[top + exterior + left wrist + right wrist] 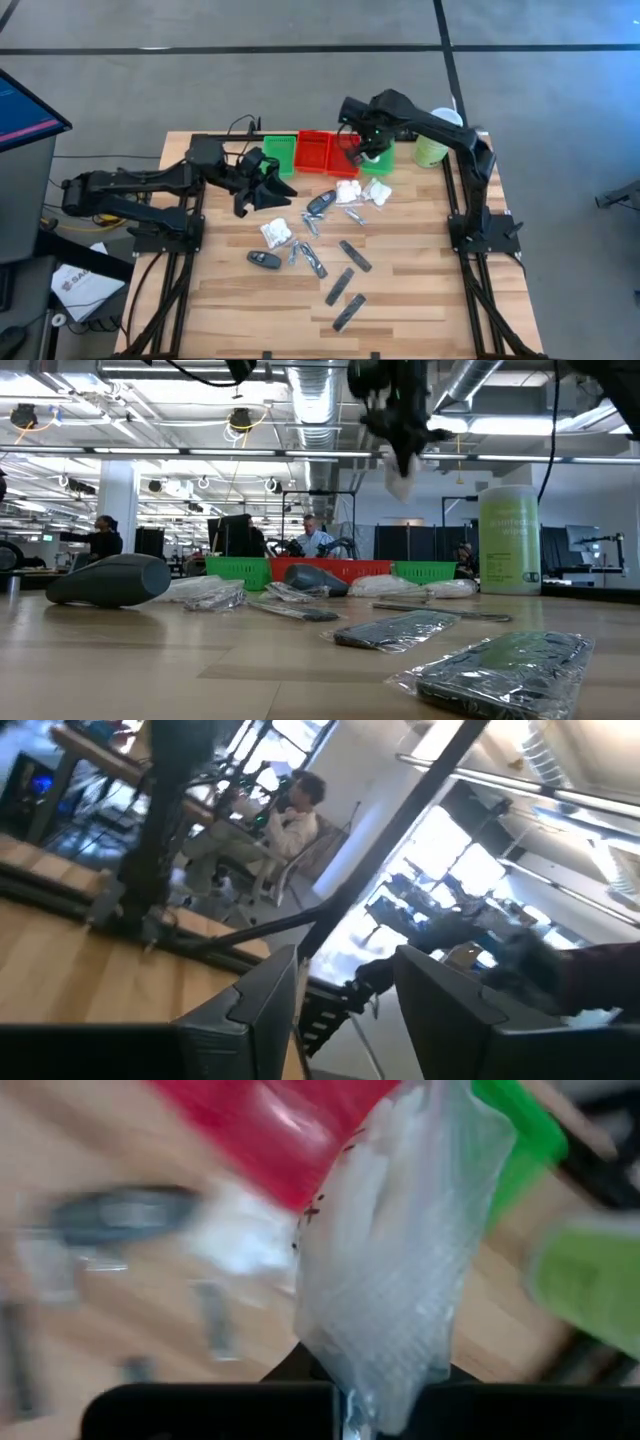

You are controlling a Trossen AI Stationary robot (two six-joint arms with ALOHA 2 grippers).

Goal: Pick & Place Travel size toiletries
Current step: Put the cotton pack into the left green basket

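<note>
White soft packet (400, 1250) hangs pinched in my right gripper (362, 152), raised above the table's far edge; in the right wrist view the packet's long axis runs straight out from the fingers. In the high view the gripper sits over the seam between the red tray (314, 151) and the green tray (377, 158) beside it, so the coming placement turns on a small sideways shift to one tray or the other. I cannot tell from the pictures which compartment lies directly below the packet.

My left gripper (262, 172) hovers near the far-left part of the table, by the other green tray (279, 152); its fingers (262, 1005) stand apart and grip nothing. The right arm is the nearer one to the red tray.

Remaining toiletries lie mid-table: more white packets (352, 192), one further white packet (276, 233), two black oval pieces (321, 203) (264, 258), silvery tubes (312, 258), and dark grey flat bars (340, 285) toward the near edge. All sit well clear of the held packet.

The pale green canister (433, 148) stands just beside the right arm at the far-right corner. I judge it the main obstruction if the gripper swings rightward.
</note>
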